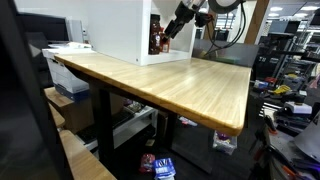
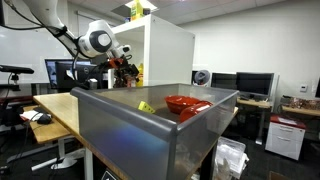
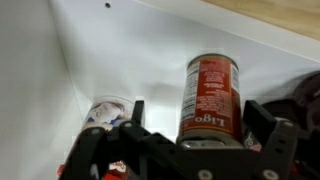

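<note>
Red-labelled tin, the can (image 3: 210,85), stands upright inside the white cabinet (image 3: 100,50) at the far end of the wooden table (image 1: 180,85). In the wrist view it sits between the fingers (image 3: 137,108) of the gripper (image 3: 197,108).

Hazards noted:
- The can is not centred in the gap. The right-hand finger stands just beside it and the left-hand one is farther off. On closing, the near finger would likely meet the tin first and shove it leftward, and a tall, narrow tin may tip rather than slide.
- A pale item (image 3: 105,112) lies on the cabinet floor to the left, close to the left-hand finger. A dark red item (image 3: 305,95) sits at the right edge. Either could be struck or dragged by a sideways correction.
- The cabinet wall is close on the left, so any swing of the wrist risks a knock against the panel.
- The tin's surface looks smooth. A shallow or skewed pinch may let it slip on lifting, and a fall inside the cabinet could topple its neighbours.

Gripper condition: jaws spread wide, holding nothing. The can is between them, with a gap visible on the left side. On the right, contact cannot be confirmed or ruled out.

In an exterior view the gripper (image 1: 180,22) reaches into the cabinet's open side. A grey bin (image 2: 130,130) holding a red bowl (image 2: 185,103) stands well apart from it.
</note>
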### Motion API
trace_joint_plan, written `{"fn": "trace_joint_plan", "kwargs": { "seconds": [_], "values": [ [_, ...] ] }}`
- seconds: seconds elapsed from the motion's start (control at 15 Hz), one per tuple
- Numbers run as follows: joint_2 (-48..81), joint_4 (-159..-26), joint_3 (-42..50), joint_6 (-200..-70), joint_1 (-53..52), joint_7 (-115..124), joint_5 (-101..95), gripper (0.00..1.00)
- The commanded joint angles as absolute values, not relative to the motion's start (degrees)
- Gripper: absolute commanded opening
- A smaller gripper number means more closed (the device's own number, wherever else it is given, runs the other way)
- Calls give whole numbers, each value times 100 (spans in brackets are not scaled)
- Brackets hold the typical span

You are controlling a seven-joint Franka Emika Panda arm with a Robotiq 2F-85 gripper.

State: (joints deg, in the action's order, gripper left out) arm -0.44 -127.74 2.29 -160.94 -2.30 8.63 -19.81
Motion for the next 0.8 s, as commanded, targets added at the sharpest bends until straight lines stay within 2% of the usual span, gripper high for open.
{"fn": "trace_joint_plan", "kwargs": {
  "seconds": [0.0, 0.73],
  "values": [
    [-268, -13094, 282, -16432, -175, 1630, -2485, 100],
    [-385, -13302, 370, -17148, -32, 4481, -4190, 100]
  ]
}}
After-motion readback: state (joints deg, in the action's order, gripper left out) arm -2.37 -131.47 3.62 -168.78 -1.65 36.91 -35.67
